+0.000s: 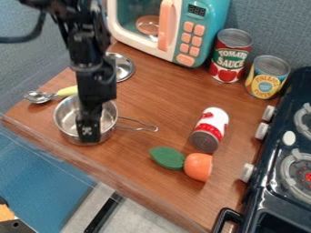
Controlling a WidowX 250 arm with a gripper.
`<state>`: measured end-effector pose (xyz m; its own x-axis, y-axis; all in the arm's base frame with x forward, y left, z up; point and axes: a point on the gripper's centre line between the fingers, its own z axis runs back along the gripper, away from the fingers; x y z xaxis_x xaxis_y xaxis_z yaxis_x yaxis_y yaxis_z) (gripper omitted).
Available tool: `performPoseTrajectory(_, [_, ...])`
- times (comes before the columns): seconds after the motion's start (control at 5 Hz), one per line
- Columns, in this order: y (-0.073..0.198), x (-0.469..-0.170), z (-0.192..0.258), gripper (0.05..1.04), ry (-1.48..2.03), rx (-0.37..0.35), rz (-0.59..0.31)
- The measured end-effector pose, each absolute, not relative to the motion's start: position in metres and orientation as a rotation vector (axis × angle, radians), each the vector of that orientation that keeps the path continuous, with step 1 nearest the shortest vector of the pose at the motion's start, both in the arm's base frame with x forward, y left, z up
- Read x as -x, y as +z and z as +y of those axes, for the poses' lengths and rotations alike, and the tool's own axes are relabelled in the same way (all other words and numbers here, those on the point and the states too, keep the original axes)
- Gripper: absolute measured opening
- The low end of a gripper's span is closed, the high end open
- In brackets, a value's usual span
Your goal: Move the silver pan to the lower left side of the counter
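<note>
"Watching from my console, I have the black arm (85, 38) coming in at the upper left of the frame. Where do you put the pan?"

"I have the silver pan (68, 119) left of centre, near the worktop's (152, 86) lower-left edge. Its wire handle (142, 126) points right, toward mid-frame."

"And my tool (88, 131)?"

"It hangs right over the pan, pointing down, and its lower end covers part of the pan's near rim. I can't tell from this angle whether it touches the metal."

"Is it open or closed?"

"I cannot tell, nor whether it grips the pan."

"Okay. What do I have around the pan?"

"Just beyond it, at the left, lies a metal spoon (39, 96) with a yellow-green handle. Farther up, partly behind the arm, I see a round silver lid (124, 68)."

"I've got the teal and white toy microwave (213, 22) at the top, with its orange door handle (164, 27)."

"Right of that stand two cans: a red one (231, 57) and, next to it, a yellow one (266, 78)."

"Right of centre, a red and white can (211, 127) is on its side, one end toward the bottom of the frame."

"Just below it sits a rounded orange piece (198, 166), with a green leaf-shaped piece (167, 157) against its left side."

"And along the right edge I have the black toy stove (270, 182), its pale knobs (247, 173) facing the worktop."
</note>
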<state>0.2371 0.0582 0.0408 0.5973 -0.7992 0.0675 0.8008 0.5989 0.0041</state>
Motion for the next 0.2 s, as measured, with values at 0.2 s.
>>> performPoseTrajectory(0.2, [0.0615, -0.2397, 0.0535, 0.999, -0.949, -0.025, -0.116])
